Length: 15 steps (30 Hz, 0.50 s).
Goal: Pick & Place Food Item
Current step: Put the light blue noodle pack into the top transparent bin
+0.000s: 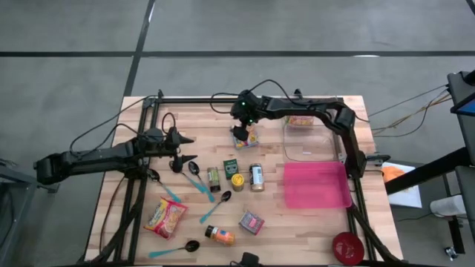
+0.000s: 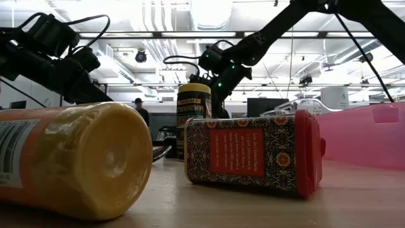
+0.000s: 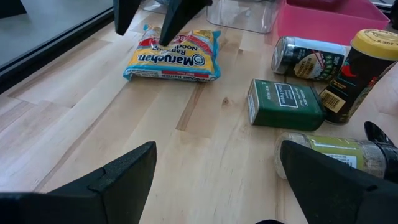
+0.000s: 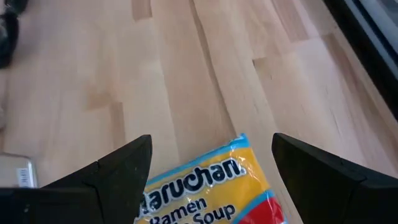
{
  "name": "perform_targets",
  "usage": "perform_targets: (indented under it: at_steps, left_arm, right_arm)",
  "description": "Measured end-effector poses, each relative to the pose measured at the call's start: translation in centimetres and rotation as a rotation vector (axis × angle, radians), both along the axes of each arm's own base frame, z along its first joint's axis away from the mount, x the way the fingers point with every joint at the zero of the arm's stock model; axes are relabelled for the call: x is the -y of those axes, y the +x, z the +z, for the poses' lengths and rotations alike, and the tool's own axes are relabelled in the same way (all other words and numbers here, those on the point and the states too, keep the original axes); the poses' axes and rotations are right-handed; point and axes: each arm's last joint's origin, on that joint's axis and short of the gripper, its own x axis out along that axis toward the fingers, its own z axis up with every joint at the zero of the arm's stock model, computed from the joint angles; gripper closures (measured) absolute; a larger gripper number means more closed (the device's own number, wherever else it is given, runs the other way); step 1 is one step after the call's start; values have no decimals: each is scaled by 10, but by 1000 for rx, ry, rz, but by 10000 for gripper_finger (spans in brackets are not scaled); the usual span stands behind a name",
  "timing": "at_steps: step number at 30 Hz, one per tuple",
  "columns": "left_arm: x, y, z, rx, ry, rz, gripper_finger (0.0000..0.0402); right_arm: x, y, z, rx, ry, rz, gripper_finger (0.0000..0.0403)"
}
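Near edge of the wooden table (image 1: pixel 119 193), high view: a teal-handled black spoon (image 1: pixel 172 250), an orange spice bottle (image 1: pixel 220 236) on its side and a patterned red-capped box (image 1: pixel 251 222) also lying down; a red round lid or dish (image 1: pixel 347 248) sits at the near right corner. To the left of these lies one ramen packet (image 1: pixel 165 217). Mid-table: several more teal-handled spoons (image 1: pixel 214 207), then a row of a green-labelled jar (image 1: pixel 214 178) on its side, a green box (image 1: pixel 230 166), a yellow-lidded jar (image 1: pixel 237 182) and a can (image 1: pixel 257 177). A pink tray (image 1: pixel 316 185) lies to the right of that row, with a clear plastic container (image 1: pixel 308 137) just beyond it. Left gripper (image 1: pixel 183 150) waits at mid-left, fingers spread wide, nothing between them; its wrist camera looks across the green box toward the far packet. Farther back, near table centre, is the task item, a yellow Maruchan ramen packet (image 1: pixel 245 136), flat on the wood just left of the clear container. Right gripper (image 1: pixel 242 130) reaches in from the right and is poised directly over this packet, pointing steeply down, fingers wide apart and straddling it in the right wrist view (image 4: pixel 211 186); not closed on it, and contact cannot be judged.
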Motion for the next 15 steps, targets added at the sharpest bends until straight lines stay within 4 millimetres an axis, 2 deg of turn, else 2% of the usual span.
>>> perform_targets:
  at_steps: [7, 15]
  left_arm:
    - [0, 0, 0, -1, 0, 0, 55]
    - [0, 0, -1, -6, -3, 0, 55]
  right_arm:
    - [-13, -3, -6, -116, -2, -12, 74]
    - [-27, -23, 21, -234, 22, -97, 74]
